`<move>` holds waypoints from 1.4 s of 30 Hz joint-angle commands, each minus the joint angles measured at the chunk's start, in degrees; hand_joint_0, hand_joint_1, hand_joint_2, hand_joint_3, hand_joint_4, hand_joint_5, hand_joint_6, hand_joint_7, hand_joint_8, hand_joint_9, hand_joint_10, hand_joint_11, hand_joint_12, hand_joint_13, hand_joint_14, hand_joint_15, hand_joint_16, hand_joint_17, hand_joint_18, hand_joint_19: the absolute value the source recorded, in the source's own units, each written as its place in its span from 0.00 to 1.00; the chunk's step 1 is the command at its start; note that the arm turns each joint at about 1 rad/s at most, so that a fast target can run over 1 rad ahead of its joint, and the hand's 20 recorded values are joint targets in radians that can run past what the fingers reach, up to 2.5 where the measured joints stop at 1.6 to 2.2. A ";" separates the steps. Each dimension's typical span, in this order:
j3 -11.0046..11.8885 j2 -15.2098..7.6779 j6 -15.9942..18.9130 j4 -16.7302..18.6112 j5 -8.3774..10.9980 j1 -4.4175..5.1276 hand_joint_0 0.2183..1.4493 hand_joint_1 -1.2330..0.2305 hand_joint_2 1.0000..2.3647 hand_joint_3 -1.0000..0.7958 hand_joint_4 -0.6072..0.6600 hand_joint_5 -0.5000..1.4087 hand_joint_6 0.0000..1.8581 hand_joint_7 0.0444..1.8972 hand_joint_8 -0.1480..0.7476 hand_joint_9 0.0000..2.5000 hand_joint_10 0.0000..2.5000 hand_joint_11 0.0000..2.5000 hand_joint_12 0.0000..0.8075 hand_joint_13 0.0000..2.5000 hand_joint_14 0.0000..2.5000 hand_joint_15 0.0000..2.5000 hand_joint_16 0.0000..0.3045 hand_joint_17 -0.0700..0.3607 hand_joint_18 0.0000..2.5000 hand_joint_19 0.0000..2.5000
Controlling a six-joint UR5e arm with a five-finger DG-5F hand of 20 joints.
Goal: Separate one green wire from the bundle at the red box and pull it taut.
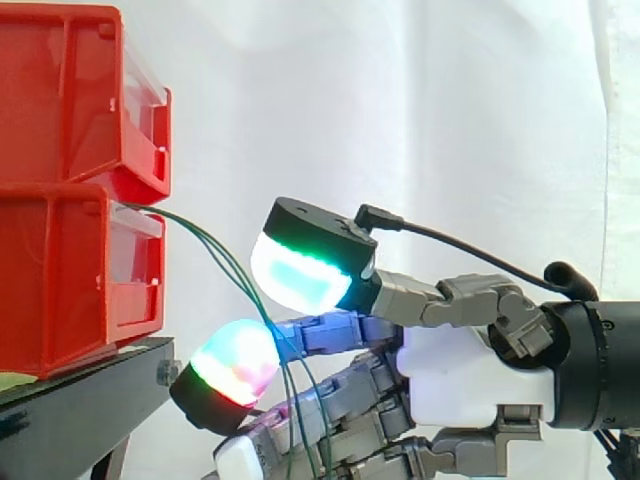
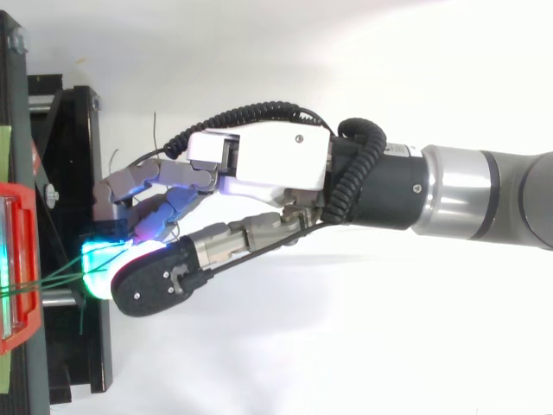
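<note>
The fingers (image 1: 235, 365) of the hand (image 1: 460, 375) were open by the green wires (image 1: 205, 240), near the red boxes (image 1: 70, 280); the wires ran down from the boxes to the hand and hung below it.

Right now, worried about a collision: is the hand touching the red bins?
No: the side view shows open curtain between the hand and the red bins, bridged only by green wires.

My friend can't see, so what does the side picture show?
A robot hand reaches in from the right toward two stacked red bins. Thin green wires run from between the bins down to the hand, before a white curtain.
</note>
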 commanded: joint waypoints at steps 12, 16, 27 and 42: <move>-0.09 -0.03 -1.21 -0.31 0.00 -0.72 0.32 0.48 0.01 0.36 0.64 0.18 0.38 0.63 0.49 0.31 0.00 0.14 0.40 0.25 0.00 0.09 0.14 0.38 0.21 0.16; -0.09 -0.03 -1.13 0.04 -0.09 -0.81 0.33 0.46 0.01 0.40 0.65 0.17 0.40 0.64 0.49 0.30 0.00 0.14 0.40 0.25 0.00 0.09 0.14 0.38 0.22 0.15; 0.35 -0.03 -1.04 0.04 -0.62 -1.16 0.35 0.34 0.01 0.37 0.68 0.15 0.45 0.56 0.50 0.31 0.01 0.22 0.40 0.27 0.00 0.12 0.14 0.39 0.23 0.15; 4.31 0.05 -1.13 -3.56 -2.02 -1.24 0.25 0.59 0.00 0.28 0.65 0.18 0.42 0.61 0.52 0.40 0.01 0.24 0.43 0.31 0.00 0.13 0.15 0.39 0.26 0.17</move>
